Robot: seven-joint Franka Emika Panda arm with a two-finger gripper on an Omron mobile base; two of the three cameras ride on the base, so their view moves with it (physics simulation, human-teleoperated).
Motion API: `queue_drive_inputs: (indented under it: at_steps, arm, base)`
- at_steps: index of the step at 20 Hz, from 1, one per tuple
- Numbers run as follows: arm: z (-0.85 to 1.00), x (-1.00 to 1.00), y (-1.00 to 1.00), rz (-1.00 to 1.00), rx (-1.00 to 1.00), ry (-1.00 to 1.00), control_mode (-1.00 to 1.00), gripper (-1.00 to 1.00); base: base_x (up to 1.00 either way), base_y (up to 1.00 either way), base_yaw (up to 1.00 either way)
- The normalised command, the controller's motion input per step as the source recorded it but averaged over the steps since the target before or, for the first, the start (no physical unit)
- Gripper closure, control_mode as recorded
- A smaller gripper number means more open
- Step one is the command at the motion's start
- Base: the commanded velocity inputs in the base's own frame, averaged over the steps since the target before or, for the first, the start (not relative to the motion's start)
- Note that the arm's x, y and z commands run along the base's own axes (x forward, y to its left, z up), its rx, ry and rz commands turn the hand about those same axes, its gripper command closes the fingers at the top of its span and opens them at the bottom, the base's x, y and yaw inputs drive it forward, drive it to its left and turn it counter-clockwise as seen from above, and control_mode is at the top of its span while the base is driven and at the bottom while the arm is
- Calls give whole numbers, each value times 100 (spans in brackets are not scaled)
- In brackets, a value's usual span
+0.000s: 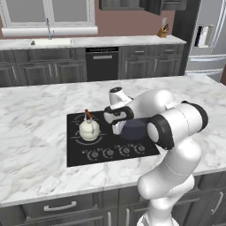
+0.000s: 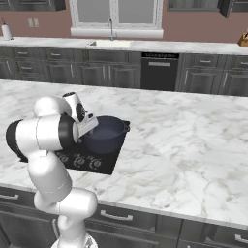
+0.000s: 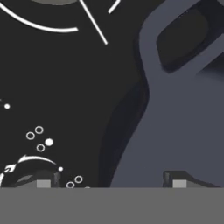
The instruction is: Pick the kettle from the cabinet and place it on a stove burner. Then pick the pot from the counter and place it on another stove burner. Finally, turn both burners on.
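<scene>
My fingertips (image 3: 43,183) stand wide astride the pot (image 3: 183,122) rim; knobs (image 1: 117,151) lie at seven o'clock, kettle (image 1: 89,129) beside.

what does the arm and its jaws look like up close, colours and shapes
The arm is glossy white, built of fat rounded segments with dark, near-black bands at the joints. A white wrist block with a black round cap sits near the hand. The gripper ends in two small dark jaws, each with a pale grey square pad. No cables or markings show.
</scene>
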Motion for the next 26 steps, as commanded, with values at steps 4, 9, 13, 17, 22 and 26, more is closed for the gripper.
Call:
queue_drive_inputs:
  at_steps: [4,9,13,17,22,26]
  arm:
    - [25,0,0,0,0,-1,-100,-100]
    - [36,-2,0,0,0,-1,-100,-100]
    - [40,-12,0,0,0,-1,-100,-100]
    - [36,-20,0,0,0,-2,-100,-100]
    - [32,-30,0,0,0,-4,-100,-100]
    - [30,-42,0,0,0,-8,-100,-100]
  base:
    - [0,0,0]
    - [0,0,0]
    - [0,0,0]
    - [0,0,0]
    - [0,0,0]
    - [0,0,0]
